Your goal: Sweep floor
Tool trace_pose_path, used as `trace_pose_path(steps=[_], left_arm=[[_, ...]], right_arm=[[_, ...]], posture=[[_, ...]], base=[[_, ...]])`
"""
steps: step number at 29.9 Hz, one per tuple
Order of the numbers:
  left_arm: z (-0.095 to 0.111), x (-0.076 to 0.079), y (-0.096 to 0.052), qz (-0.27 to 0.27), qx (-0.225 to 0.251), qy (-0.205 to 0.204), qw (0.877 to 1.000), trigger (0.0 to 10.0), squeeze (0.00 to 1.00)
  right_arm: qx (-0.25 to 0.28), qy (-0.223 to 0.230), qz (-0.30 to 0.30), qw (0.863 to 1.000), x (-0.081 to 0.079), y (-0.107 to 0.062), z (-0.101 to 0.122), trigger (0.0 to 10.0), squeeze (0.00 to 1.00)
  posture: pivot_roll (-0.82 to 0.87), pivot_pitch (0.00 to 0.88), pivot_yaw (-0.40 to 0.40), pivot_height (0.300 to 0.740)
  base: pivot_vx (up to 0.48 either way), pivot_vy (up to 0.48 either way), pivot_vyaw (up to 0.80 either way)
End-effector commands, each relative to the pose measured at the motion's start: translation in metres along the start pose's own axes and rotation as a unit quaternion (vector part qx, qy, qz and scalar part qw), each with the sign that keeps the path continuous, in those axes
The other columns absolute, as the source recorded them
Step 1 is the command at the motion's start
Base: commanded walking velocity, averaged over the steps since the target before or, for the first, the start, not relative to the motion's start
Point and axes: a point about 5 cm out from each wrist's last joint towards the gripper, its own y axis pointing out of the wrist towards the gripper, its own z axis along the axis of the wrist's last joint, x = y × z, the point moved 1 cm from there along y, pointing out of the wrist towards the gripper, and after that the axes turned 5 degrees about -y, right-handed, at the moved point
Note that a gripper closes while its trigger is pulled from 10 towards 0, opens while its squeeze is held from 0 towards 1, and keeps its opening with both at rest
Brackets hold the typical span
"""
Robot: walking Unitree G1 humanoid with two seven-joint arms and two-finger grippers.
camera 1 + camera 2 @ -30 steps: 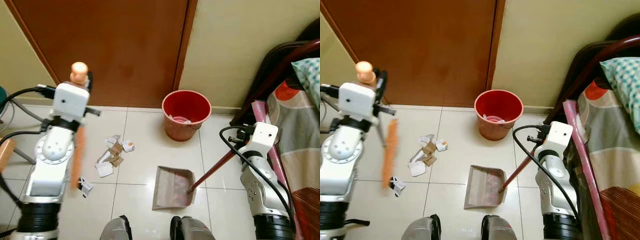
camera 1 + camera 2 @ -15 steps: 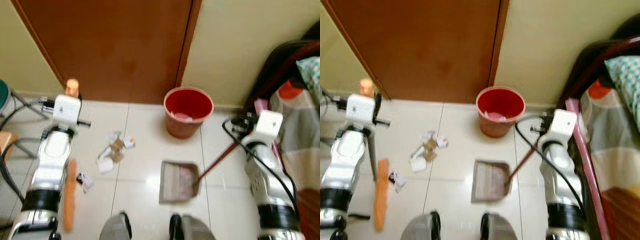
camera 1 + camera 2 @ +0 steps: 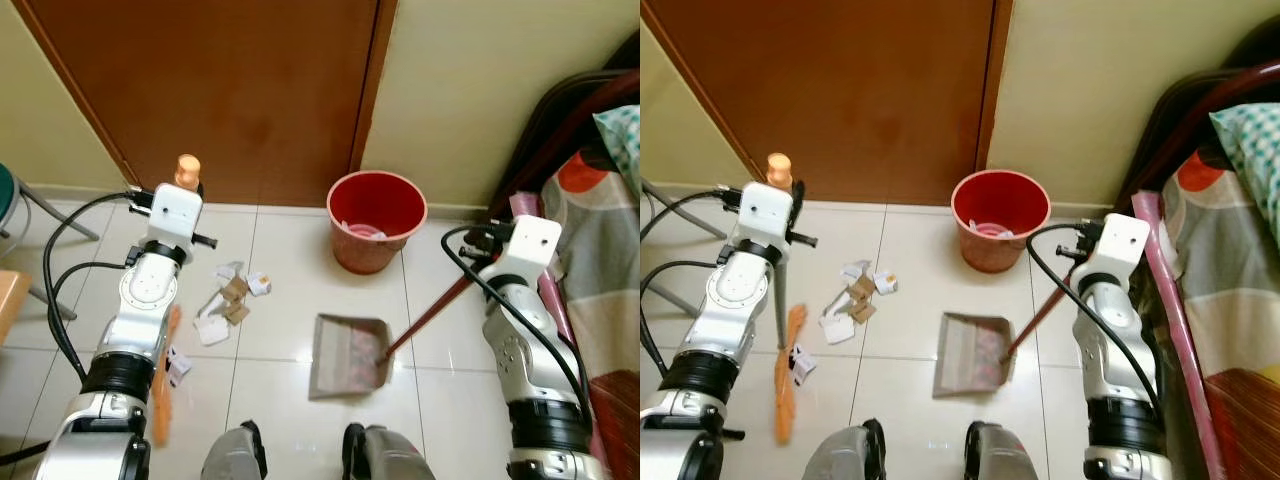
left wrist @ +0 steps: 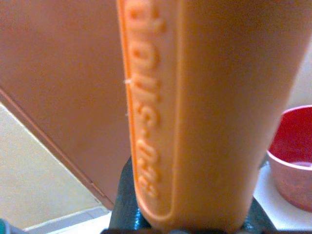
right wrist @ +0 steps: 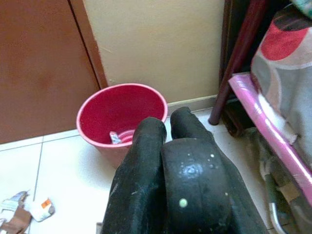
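Left eye view: the left gripper (image 3: 183,183) sits at the left of the frame, jaws clamped on the orange broom (image 3: 162,385), whose head hangs low at lower left beside the arm. A cluster of paper scraps (image 3: 225,305) lies on the tiled floor (image 3: 290,270) left of centre. The dustpan (image 3: 347,355) rests flat at lower centre; its dark red handle rises to the right toward the right gripper (image 3: 497,245). A red bucket (image 3: 376,220) stands at upper centre against the wall, beside the brown door (image 3: 240,90). A bed (image 3: 600,220) occupies the right edge.

Right eye view: same layout; the broom head lies near one scrap at lower left.

Left wrist view: the orange broom handle (image 4: 204,112) passes between the jaws, which grip it; the bucket shows at the right edge.

Right wrist view: the two black fingers (image 5: 146,161) stand closed together; what they hold cannot be told here. The bucket lies beyond them, scraps at lower left.
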Motion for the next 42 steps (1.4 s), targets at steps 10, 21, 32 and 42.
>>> trace_pose_path(steps=[10, 21, 32, 42], left_arm=[[0.033, 0.041, -0.012, -0.037, 0.054, -0.070, 0.995, 10.0, 0.00], [0.065, 0.058, -0.002, -0.048, 0.095, -0.114, 0.988, 10.0, 0.00], [0.077, 0.051, 0.002, -0.004, 0.079, -0.199, 0.977, 10.0, 0.00], [0.101, 0.054, 0.000, 0.003, 0.102, -0.251, 0.963, 10.0, 0.00]], right_arm=[[0.030, 0.016, 0.017, 0.999, -0.031, 0.019, 0.019, 10.0, 0.00], [-0.036, -0.034, -0.019, 0.999, -0.024, 0.026, -0.005, 10.0, 0.00], [-0.041, -0.032, -0.016, 0.999, -0.026, 0.025, -0.014, 10.0, 0.00], [-0.045, -0.033, -0.012, 0.998, -0.029, 0.026, -0.017, 10.0, 0.00]], posture=[[-0.01, 0.237, -0.012, 0.740], [0.01, 0.220, -0.027, 0.740], [0.00, 0.223, -0.026, 0.740], [0.00, 0.214, -0.028, 0.740]], base=[[0.000, 0.000, 0.00], [0.000, 0.000, 0.00], [0.000, 0.000, 0.00], [0.000, 0.000, 0.00]])
